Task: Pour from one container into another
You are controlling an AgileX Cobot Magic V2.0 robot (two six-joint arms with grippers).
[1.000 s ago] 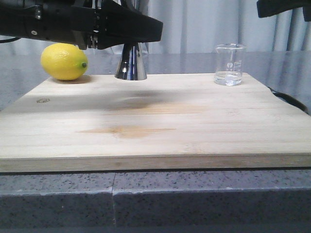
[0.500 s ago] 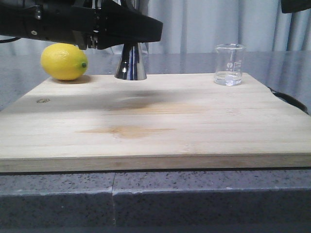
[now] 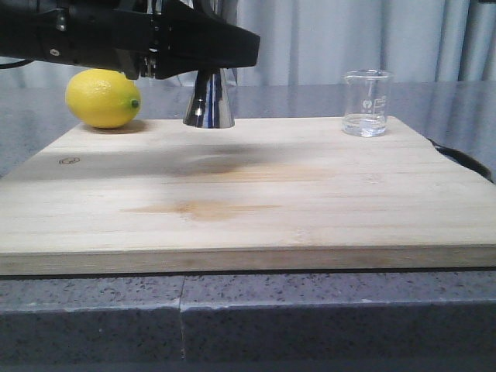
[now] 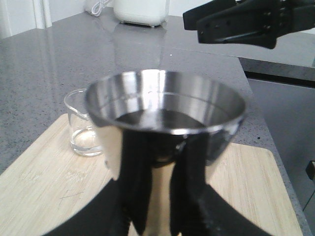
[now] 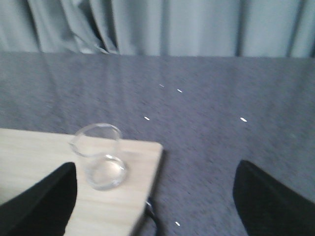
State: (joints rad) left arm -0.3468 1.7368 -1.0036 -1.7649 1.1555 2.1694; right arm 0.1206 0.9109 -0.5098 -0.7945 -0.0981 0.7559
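While the front view hides its top behind the black left arm (image 3: 132,39), one tall shiny steel jigger (image 3: 208,99) stands at the back of the single pale wooden board (image 3: 248,194) on the grey speckled desk (image 3: 248,318); the left wrist view shows the left jaws clamped round its waist. One yellow lemon (image 3: 103,98) sits beside it, one small clear glass beaker (image 3: 366,103) at the far right corner. The right jaws are spread wide, empty, off to the right of the beaker.

You're looking at a kitchen-style setup: a grey speckled stone surface (image 3: 93,302) carries a wooden cutting board (image 3: 248,201) with a lemon (image 3: 102,98) on it, pale curtains (image 3: 325,39) hang behind, and a white appliance (image 4: 141,11) stands on the far counter.
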